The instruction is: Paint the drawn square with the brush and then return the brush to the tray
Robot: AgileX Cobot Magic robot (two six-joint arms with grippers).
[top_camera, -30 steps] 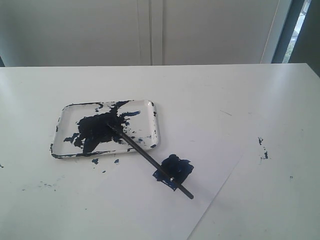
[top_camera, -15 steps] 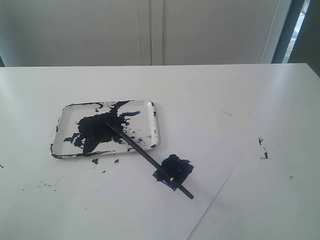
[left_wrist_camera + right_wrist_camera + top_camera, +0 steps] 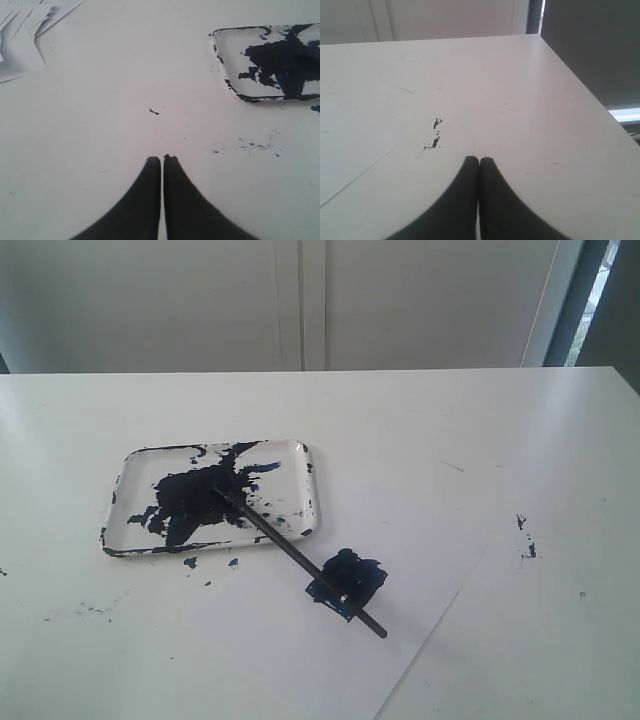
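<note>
The tray [image 3: 300,455] lies left of centre on the white table, smeared with dark navy paint; its corner also shows in the left wrist view as tray [image 3: 225,65]. The brush [image 3: 290,550] rests with its tip in the tray's paint and its black handle slanting out over the rim, across the drawn square [image 3: 365,575], which is blotched dark blue. No arm appears in the exterior view. My left gripper [image 3: 162,159] is shut and empty above bare table, some way from the tray. My right gripper [image 3: 479,160] is shut and empty near the table's right side.
A white paper sheet [image 3: 300,660] lies under the square, its edge running diagonally. Small paint specks [image 3: 525,537] dot the table at right; specks [image 3: 436,134] also show ahead of the right gripper. Loose paper scraps [image 3: 25,30] lie far from the left gripper. The table edge [image 3: 585,95] is near.
</note>
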